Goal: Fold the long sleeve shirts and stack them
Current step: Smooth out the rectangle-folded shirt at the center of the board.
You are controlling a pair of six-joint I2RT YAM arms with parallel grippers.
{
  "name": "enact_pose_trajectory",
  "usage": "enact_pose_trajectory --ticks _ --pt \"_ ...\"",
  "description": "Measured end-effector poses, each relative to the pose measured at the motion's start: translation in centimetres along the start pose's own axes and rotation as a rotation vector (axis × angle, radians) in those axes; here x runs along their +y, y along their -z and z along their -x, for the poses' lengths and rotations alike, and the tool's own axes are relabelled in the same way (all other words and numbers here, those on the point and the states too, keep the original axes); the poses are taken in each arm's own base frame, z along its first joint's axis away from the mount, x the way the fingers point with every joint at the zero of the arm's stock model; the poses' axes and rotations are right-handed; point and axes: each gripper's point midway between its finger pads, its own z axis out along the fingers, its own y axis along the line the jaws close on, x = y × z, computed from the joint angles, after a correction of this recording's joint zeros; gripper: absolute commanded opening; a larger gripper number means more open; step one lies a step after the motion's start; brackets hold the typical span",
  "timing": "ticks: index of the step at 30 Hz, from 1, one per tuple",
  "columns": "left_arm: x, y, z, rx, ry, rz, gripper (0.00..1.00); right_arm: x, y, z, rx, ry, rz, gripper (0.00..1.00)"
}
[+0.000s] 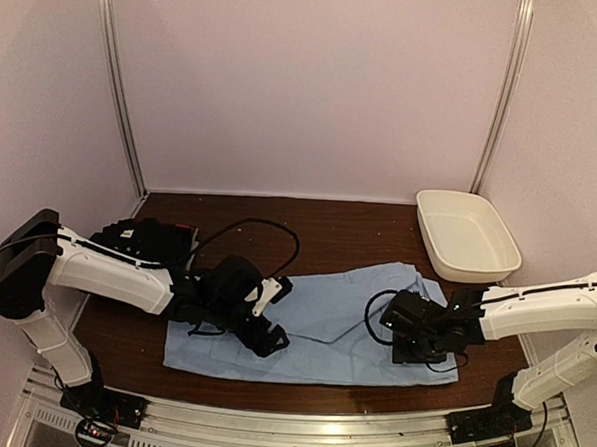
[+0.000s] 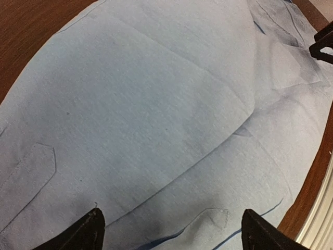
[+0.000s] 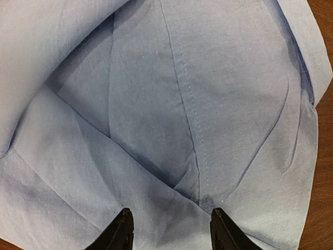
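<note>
Light blue shirt (image 1: 324, 310) lying spread out across the near half of the brown table (image 1: 348, 231), left gripper (image 2: 169, 226) spread wide over its left part, right gripper (image 3: 170, 226) fingers parted over a stitched seam on its right part, white tub (image 1: 466, 235) at far right.

From above, the left arm (image 1: 116, 274) covers the 9 o'clock end of the blue shirt (image 1: 324, 315). The black shirt (image 1: 149, 241) at 10 o'clock lies mostly hidden behind that arm, its shape unclear. Each wrist view cuts the blue shirt off at its edges and shows only the tips of the left gripper (image 2: 174, 230) and right gripper (image 3: 172, 229) at 6 o'clock. A black part (image 2: 323, 44) at 2 o'clock of the left wrist view is clipped by the edge and cannot be identified.
</note>
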Motion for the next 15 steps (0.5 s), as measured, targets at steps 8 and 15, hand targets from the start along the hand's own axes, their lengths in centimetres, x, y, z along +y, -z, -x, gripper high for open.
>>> enact_pose_trajectory --ticks 8,15 --pt "0.1 0.0 0.0 -0.001 0.0 0.007 0.93 0.1 -1.3 0.2 0.021 0.043 -0.002 0.44" --pt "0.3 0.0 0.0 -0.001 0.0 0.016 0.93 0.4 -2.2 -0.5 0.056 0.068 -0.001 0.3"
